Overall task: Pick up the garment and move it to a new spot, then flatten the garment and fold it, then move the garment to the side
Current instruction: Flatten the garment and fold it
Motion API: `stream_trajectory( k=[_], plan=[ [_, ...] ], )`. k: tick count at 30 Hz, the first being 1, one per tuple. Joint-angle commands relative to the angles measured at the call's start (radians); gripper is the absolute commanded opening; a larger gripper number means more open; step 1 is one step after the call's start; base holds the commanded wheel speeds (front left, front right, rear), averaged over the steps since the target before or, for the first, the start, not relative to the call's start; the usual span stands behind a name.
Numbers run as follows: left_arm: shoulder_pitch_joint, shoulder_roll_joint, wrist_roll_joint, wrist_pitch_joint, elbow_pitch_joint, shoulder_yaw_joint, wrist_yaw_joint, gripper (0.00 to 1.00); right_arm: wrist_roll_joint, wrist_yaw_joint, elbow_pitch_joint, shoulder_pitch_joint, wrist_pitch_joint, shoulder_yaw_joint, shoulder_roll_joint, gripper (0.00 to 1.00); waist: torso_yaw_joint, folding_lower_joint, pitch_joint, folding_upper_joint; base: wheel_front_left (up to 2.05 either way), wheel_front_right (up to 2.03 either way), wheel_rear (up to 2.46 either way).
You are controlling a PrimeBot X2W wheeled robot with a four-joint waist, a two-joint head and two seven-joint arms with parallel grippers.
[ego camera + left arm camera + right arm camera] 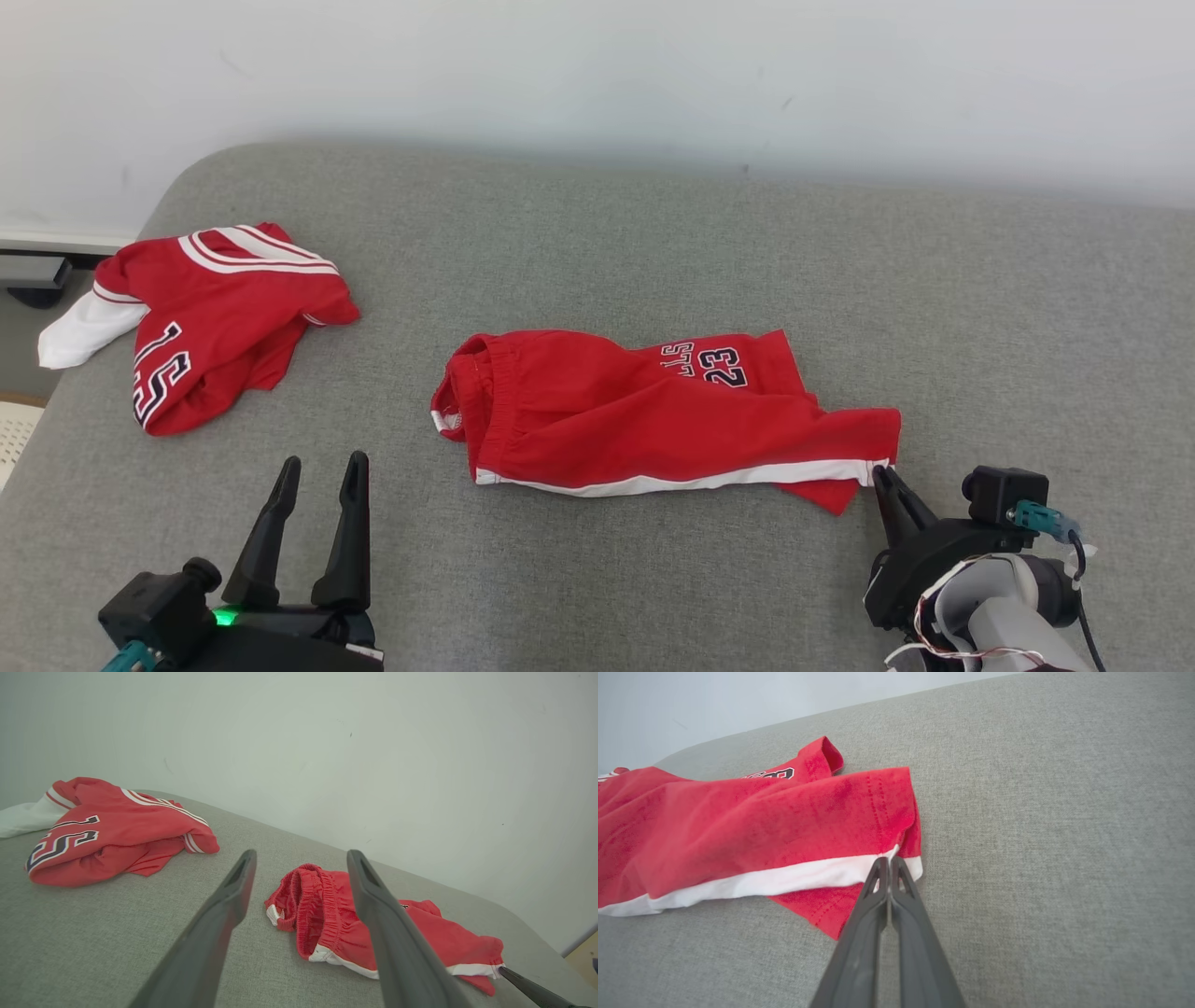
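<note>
The garment (653, 420) is a pair of red shorts with a white side stripe and the number 23. It lies crumpled lengthwise in the middle of the grey cushion, waistband to the left (322, 919). My right gripper (882, 471) is at the right-hand leg hem. In the right wrist view its fingers (888, 861) are pressed together, shut on the white-striped hem corner of the garment (738, 821). My left gripper (325, 462) stands open at the lower left, short of the waistband and apart from it, its fingers (302, 855) spread with nothing between them.
A second red jersey (215, 327) with white trim and the letters LS lies bunched at the cushion's far left (103, 835), near the rounded edge. The grey cushion (653, 233) runs back to a pale wall. Bare fabric lies to the right of the shorts.
</note>
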Motion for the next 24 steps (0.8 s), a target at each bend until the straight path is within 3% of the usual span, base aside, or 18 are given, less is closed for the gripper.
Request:
stream_trajectory(
  k=[1,7,14,24],
  plan=[
    [0.007,0.004,0.002,-0.005,0.003,0.004,-0.004,1.0,0.025,0.0,-0.027,0.023,-0.005,0.01,-0.005,0.0,-0.006,0.0,-0.007,-0.0001,0.0,0.0,0.0],
    [0.021,0.009,0.005,-0.005,-0.004,0.012,0.004,1.0,0.053,0.0,-0.157,0.078,0.045,0.02,-0.005,0.0,-0.033,0.0,-0.01,-0.0001,0.0,0.0,0.0],
    [0.025,0.011,0.006,-0.003,-0.014,0.01,0.013,1.0,0.068,0.0,-0.342,0.167,0.211,0.019,-0.005,0.0,-0.056,0.0,-0.006,-0.0001,0.0,0.0,0.0],
    [0.005,0.013,-0.002,-0.001,-0.008,0.005,0.011,1.0,0.041,0.0,-0.655,0.341,0.439,-0.072,-0.005,0.0,-0.066,0.0,0.004,-0.0001,0.0,0.0,0.0]
  ],
)
